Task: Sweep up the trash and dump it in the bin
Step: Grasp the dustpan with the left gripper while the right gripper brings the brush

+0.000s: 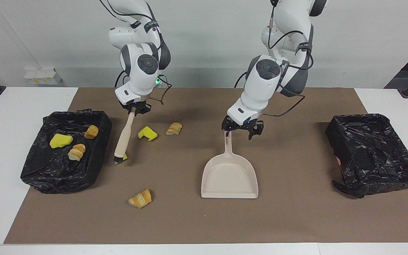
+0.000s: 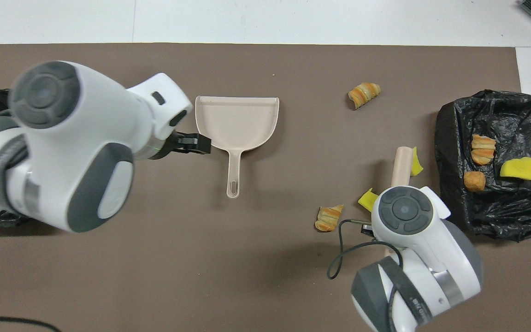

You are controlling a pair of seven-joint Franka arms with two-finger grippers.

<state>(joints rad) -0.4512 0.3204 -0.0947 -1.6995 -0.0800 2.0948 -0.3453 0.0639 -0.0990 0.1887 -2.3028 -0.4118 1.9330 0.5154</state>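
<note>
The facing view shows the right gripper [image 1: 134,109] clamped shut on the brush [image 1: 123,139] handle; the overhead view hides that grip under the arm's wrist. The brush bristles touch a yellow sponge chunk [image 2: 415,162] beside the bin.

The left gripper [image 1: 241,129] hangs with fingers spread wide, holding nothing, over the top of the dustpan [image 1: 229,175] handle. From overhead, its white wrist and dark fingertips [image 2: 199,143] show, the fingertips at nine o'clock of the pan.

The bin [image 1: 44,170] at the right arm's end, lined in black plastic, holds one yellow sponge piece [image 1: 60,140] and two bread pieces [image 1: 91,131]. The other bin [image 1: 374,156], at the left arm's end, shows only its liner.

On the mat lie another sponge chunk [image 1: 147,133], a croissant piece [image 1: 174,128] at three o'clock of it, and a second croissant piece [image 1: 140,198] farther out.
</note>
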